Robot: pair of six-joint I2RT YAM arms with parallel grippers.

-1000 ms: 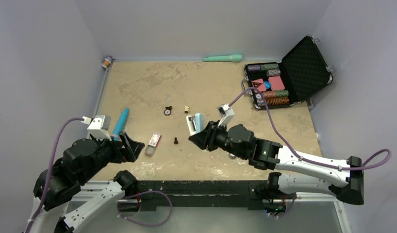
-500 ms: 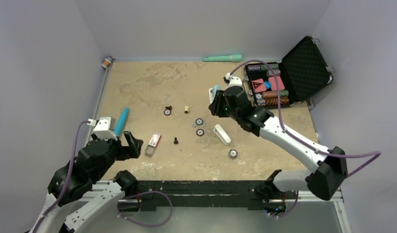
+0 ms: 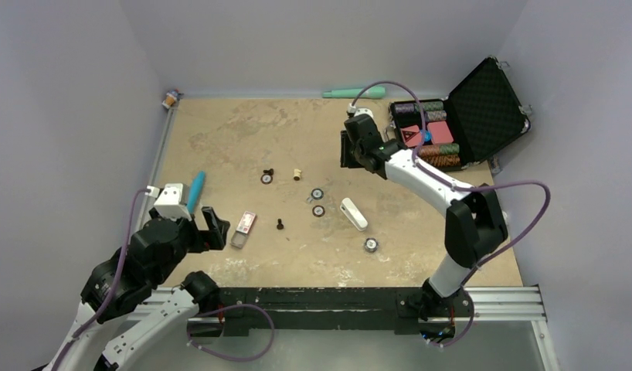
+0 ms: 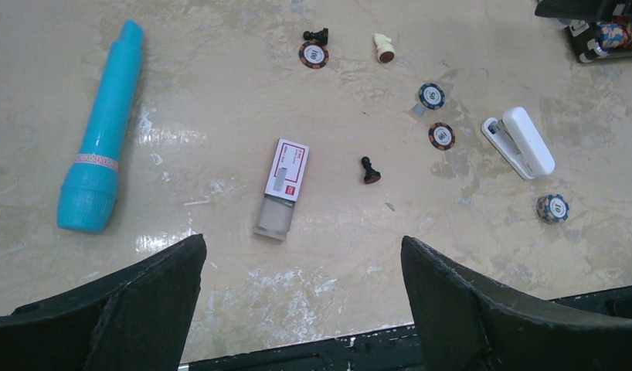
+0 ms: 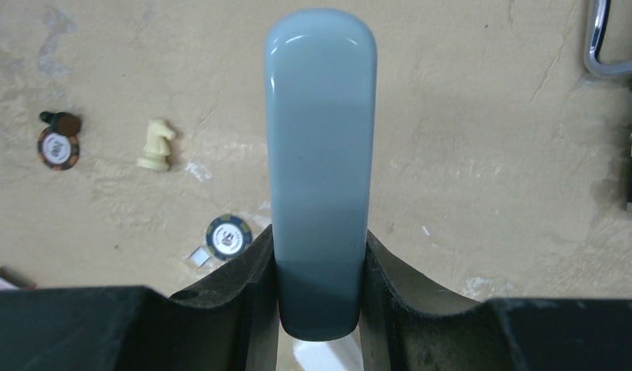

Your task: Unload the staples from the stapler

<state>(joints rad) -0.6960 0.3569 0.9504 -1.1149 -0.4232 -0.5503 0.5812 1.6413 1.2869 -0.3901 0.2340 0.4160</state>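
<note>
Your right gripper (image 5: 319, 259) is clamped on the pale-blue stapler, pinching only its near end, so most of the body juts past the fingers (image 5: 247, 270) unsupported. If the grip loosens or you swing the wrist fast, that long free end could pivot or slide out. I cannot tell whether this stapler holds any staples, but tipping it the wrong way could scatter whatever is inside. The other stapler, the white one, lies flat on the table, and the right gripper is held well beyond it on the far side, with the arm stretched out. At that reach, placement will likely be less steady. Poker chips (image 4: 441, 135) lie just beside the white stapler, so loose staples landing there would be hard to pick out. Your left gripper (image 4: 301, 255) hangs with jaws spread wide, holding nothing, well to the near left of the white stapler, with a small red-and-white box (image 4: 284, 185) between them. A second ago the blue stapler was in the right gripper, higher up over the middle of the table. The white one was already lying there, hidden under the right gripper, and since then the blue one has been carried off beyond it, while the left arm has drawn back slightly.
</note>
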